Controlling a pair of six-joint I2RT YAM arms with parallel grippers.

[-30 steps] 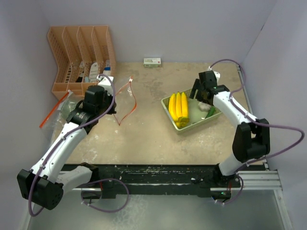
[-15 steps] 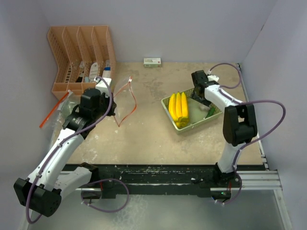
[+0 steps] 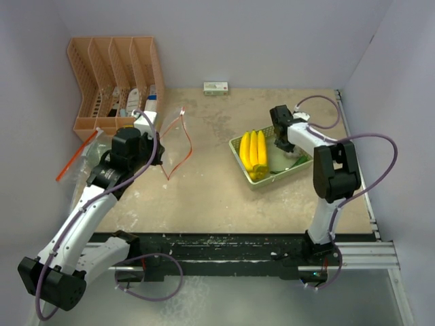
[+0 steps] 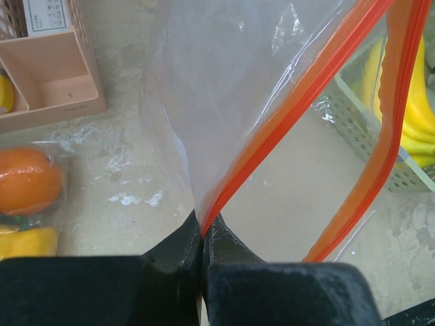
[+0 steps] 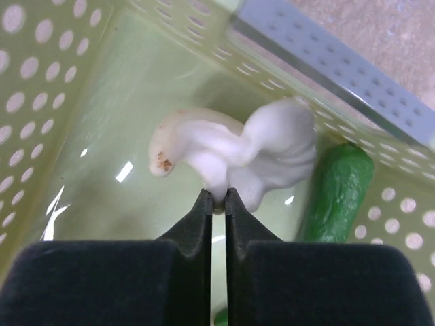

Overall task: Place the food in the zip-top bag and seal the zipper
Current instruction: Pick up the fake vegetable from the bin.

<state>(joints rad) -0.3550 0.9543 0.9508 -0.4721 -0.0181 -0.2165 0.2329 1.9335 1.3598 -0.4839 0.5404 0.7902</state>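
My left gripper (image 4: 202,234) is shut on the orange zipper edge of the clear zip-top bag (image 4: 224,102), which hangs open at the table's left (image 3: 175,139). My right gripper (image 5: 219,198) reaches down into the pale green tray (image 5: 41,102) and is shut on a small white bulb (image 5: 238,153). Beside the bulb lies a green piece (image 5: 338,193). A bunch of yellow bananas (image 3: 253,151) fills the tray's left half (image 3: 282,175). An orange (image 4: 27,180) and a yellow piece (image 4: 27,241) lie under plastic to the left.
A peach slotted organizer (image 3: 112,81) stands at the back left. A small white-and-green box (image 3: 216,87) lies by the back wall. Another clear bag with an orange strip (image 3: 78,159) lies at the left edge. Walls close in on three sides.
My right gripper came down into the tray and closed on the white bulb. The left arm shifted slightly and kept its hold on the bag.
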